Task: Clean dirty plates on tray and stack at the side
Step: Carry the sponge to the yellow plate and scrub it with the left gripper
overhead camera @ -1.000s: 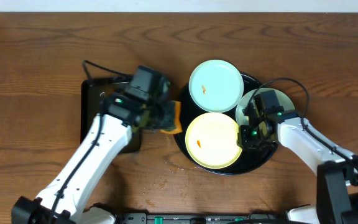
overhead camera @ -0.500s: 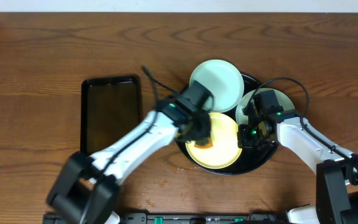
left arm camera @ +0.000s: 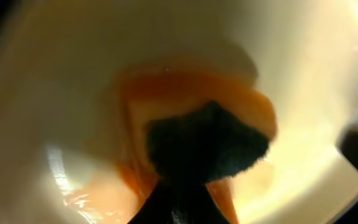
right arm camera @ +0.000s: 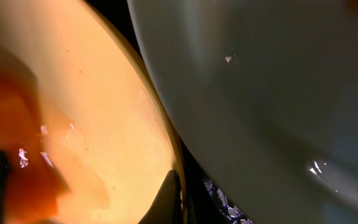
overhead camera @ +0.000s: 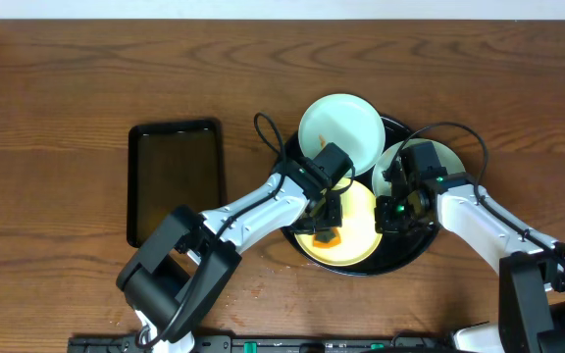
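The yellow plate (overhead camera: 361,218), probably light, stiff and slick, lies on the near side of the black tray (overhead camera: 415,247): the right gripper (overhead camera: 390,213) pinches its right rim, the sensible hold, while the left gripper (overhead camera: 328,226), clamped on an orange sponge (overhead camera: 324,237), presses its face.

- table (overhead camera: 67,98): mid-brown wood, darker grain streaks.
- tray (overhead camera: 412,249): glossy blk.
- yellow plate (overhead camera: 358,231): pale yellow, orange film at centre.
- rear plate (overhead camera: 346,127): pale mint.
- right plate (overhead camera: 451,157): pale mint, greyer in wrist view.
- sponge (overhead camera: 327,236): orange; dark face, poss. blk-green (blurred).
- rectangular tray (overhead camera: 175,181): blk, brownish sheen.
- arms (overhead camera: 253,206): white, blk joints.
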